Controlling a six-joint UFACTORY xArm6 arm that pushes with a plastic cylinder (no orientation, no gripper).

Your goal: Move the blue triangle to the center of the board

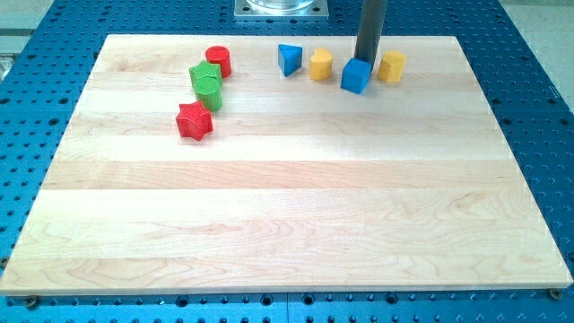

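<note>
Wooden board on a blue perforated table, grey metal base plate beyond the board's top edge. Near the top edge, left of middle: red cylinder, green star touching it below-left, green cylinder below that star, red star just below the green cylinder. Along the top edge right of middle: yellow heart-shaped block, blue cube, another yellow block, close together in a row

Bright, even light fell from overhead; the wooden board showed a soft pale sheen mid-surface, shadows stayed short, focus was sharp.
</note>
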